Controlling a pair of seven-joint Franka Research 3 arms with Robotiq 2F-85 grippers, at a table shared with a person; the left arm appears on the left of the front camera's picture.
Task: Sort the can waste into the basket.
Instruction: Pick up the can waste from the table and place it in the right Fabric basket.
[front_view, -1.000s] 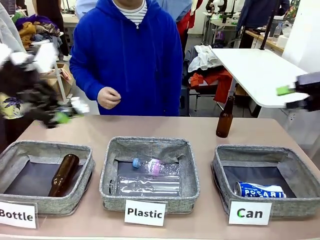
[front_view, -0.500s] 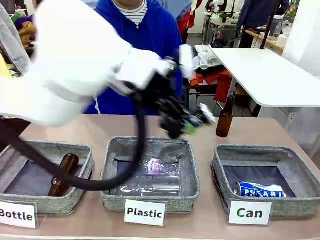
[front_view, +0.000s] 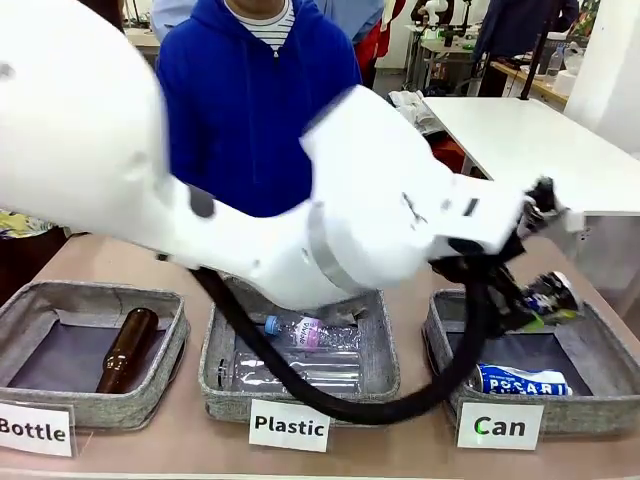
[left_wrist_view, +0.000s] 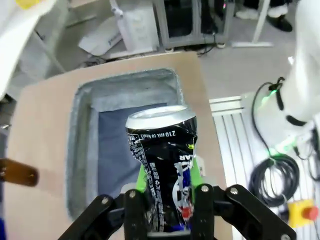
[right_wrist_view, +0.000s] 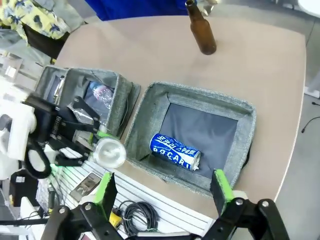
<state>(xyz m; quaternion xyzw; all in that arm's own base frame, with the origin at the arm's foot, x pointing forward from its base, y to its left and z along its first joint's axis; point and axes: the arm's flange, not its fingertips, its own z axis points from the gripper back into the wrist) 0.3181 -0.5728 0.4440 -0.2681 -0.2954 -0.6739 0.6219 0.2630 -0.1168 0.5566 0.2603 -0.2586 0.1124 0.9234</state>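
My left gripper (front_view: 538, 306) is shut on the crushed dark can (front_view: 551, 294) and holds it above the grey basket (front_view: 603, 352) carded "Can" (front_view: 499, 427). In the left wrist view the can (left_wrist_view: 165, 160) stands upright between the green pads, with the basket (left_wrist_view: 80, 142) below it. The blue POCARI can (front_view: 520, 380) lies on its side on the basket's dark base. From high above, my right gripper (right_wrist_view: 164, 190) is open and looks down on the basket (right_wrist_view: 197, 94), the POCARI can (right_wrist_view: 175, 150) and the left gripper (right_wrist_view: 97, 147) with its can (right_wrist_view: 111, 153).
A brown glass bottle (right_wrist_view: 201, 31) stands on the table beyond the Can basket. The Plastic basket (front_view: 225, 385) holds clear bottles, and the Bottle basket (front_view: 165, 360) holds a brown bottle (front_view: 125, 350). A person in a blue hoodie (front_view: 250, 100) stands at the far side.
My left arm has swung from the far left across the table to the right, carrying the crushed can over the Can basket. The right gripper has left the front view's right edge.
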